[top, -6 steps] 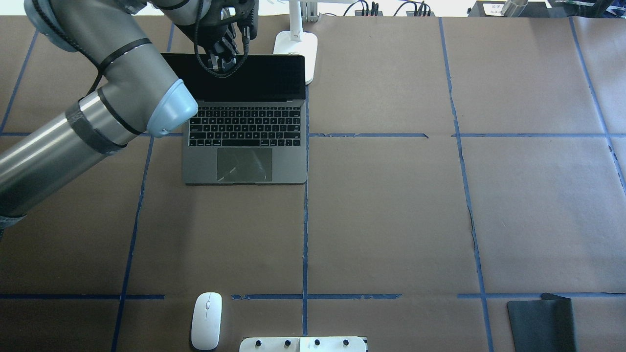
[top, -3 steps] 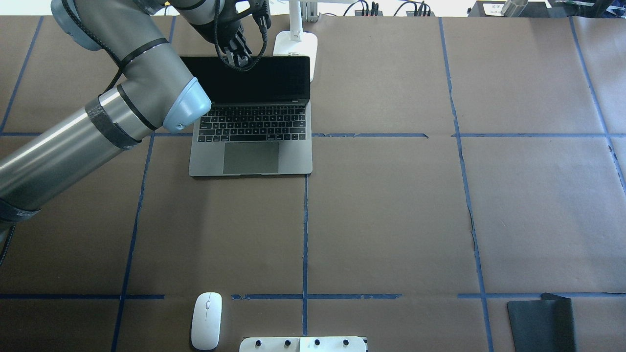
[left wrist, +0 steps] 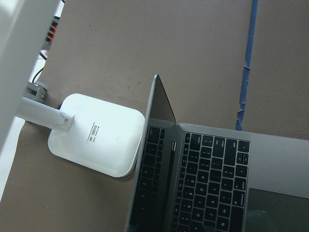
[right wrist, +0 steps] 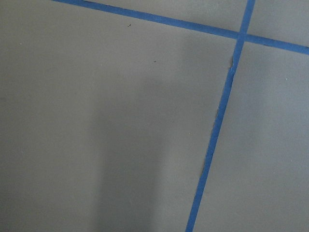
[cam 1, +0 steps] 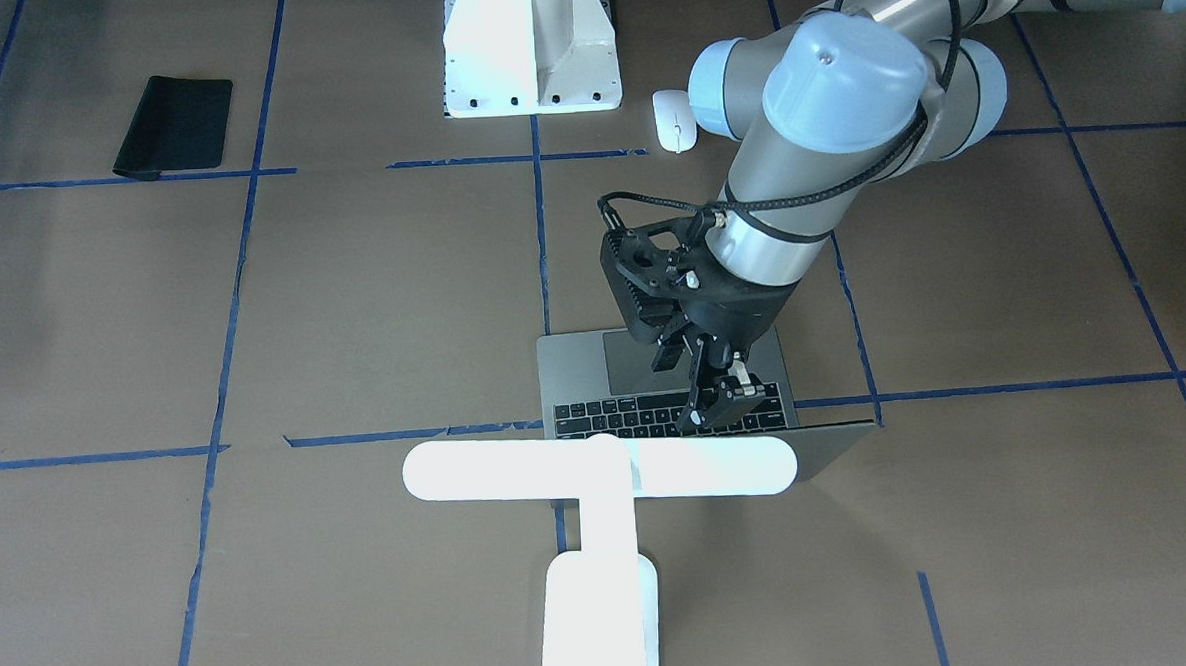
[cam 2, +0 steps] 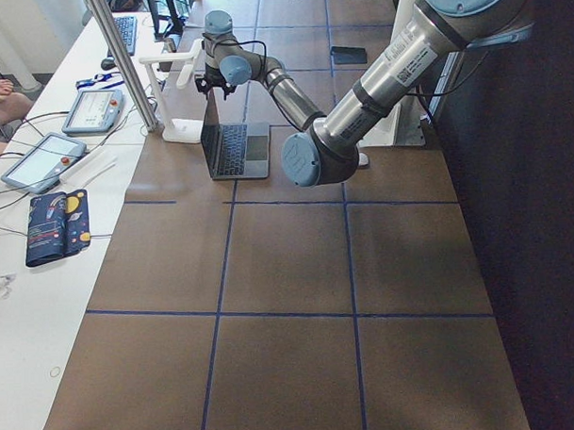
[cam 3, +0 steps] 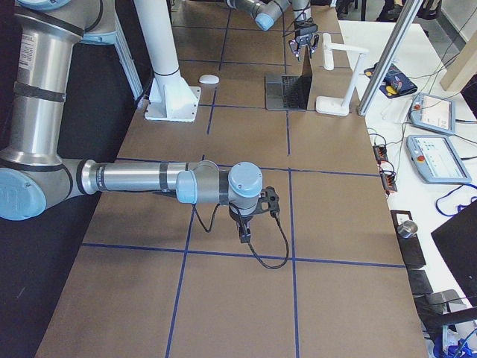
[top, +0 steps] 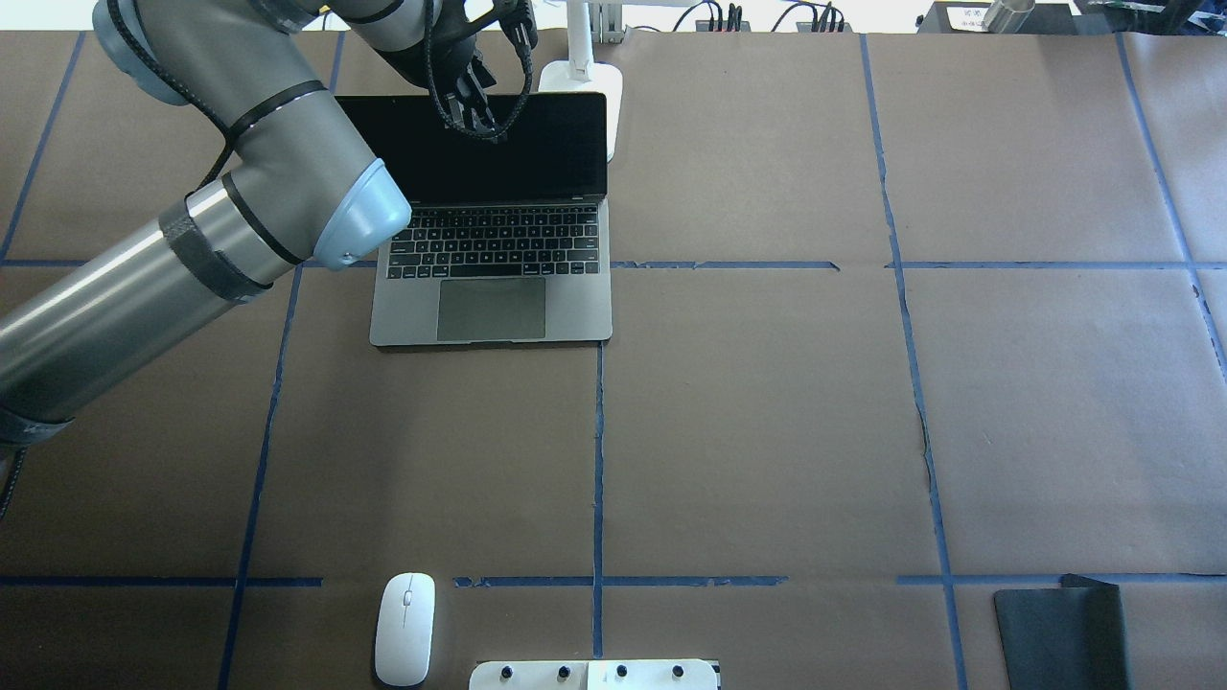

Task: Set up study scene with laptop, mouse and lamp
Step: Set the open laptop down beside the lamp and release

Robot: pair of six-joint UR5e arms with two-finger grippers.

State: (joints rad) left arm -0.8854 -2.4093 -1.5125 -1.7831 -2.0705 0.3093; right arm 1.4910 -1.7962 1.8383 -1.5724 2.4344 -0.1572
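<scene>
The grey laptop [top: 489, 249] stands open at the far left of the table, its dark screen upright. My left gripper [top: 474, 113] hangs over the upper screen, on the keyboard side of the lid [cam 1: 721, 407]. Its fingers look slightly apart and hold nothing. The white lamp's bar [cam 1: 599, 470] stands just behind the lid, and its base [top: 580, 91] sits at the laptop's far right corner [left wrist: 96, 140]. The white mouse [top: 404, 628] lies at the near edge. My right gripper [cam 3: 244, 231] hovers low over bare table, and I cannot tell whether it is open or shut.
A white bolted pedestal [top: 594, 674] stands at the near edge beside the mouse. A flat black pad [top: 1059, 632] lies at the near right corner. Blue tape lines divide the brown table cover. Operator desks with tablets lie beyond the far edge.
The laptop has shifted slightly right and away and settled flat. Its lid now stands further open. My left gripper has moved right and away with the lid.
</scene>
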